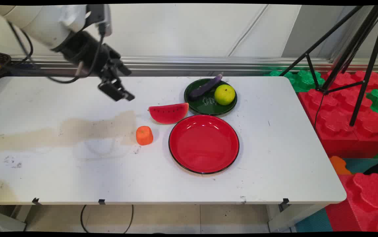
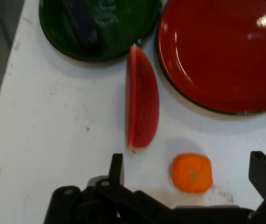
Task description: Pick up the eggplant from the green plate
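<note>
The end effector (image 2: pixel 189 170) hung open and empty above the desk (image 1: pixel 43 171) — nearest the orange piece (image 2: pixel 192 173), beside the watermelon slice (image 2: pixel 141 98).

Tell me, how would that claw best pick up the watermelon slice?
Probably from straight above, across the watermelon slice at its thick middle. It stands on its rind, so the open pincer could close on the two cut faces. The tapering tips give less hold.

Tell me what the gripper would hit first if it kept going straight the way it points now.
Most likely the orange piece: in the hand view it lies between the open gripper fingers. The watermelon slice sits just beside that line. Depth is unclear, so this is a judgement.
</note>
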### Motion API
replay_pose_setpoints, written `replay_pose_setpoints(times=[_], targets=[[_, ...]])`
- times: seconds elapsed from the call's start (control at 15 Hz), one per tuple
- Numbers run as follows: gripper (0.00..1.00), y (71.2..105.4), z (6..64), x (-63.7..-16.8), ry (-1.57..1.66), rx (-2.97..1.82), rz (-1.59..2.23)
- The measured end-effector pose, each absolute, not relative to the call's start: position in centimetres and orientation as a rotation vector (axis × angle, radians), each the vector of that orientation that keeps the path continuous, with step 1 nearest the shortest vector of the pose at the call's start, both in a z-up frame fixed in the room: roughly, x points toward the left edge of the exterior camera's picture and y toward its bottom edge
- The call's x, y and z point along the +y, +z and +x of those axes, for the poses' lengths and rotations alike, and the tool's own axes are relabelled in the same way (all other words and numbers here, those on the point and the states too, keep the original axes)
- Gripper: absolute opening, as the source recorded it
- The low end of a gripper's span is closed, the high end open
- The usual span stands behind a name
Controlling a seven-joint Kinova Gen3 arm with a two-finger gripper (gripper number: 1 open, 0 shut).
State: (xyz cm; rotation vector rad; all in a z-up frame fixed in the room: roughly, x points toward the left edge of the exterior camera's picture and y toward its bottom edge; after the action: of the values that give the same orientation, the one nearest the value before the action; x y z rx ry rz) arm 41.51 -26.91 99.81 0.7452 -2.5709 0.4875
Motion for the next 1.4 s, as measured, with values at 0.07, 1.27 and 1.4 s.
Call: replay_pose_setpoints(times=[0.07,1.27,1.4], targets=[[1.0,100.2,40.9,-27.4,0.497,-2.562,0.762],[1.0,98.7,29.9,-38.9,0.599,-2.492,1.073],[1.0,97.9,29.1,-40.2,0.605,-2.5,1.103]])
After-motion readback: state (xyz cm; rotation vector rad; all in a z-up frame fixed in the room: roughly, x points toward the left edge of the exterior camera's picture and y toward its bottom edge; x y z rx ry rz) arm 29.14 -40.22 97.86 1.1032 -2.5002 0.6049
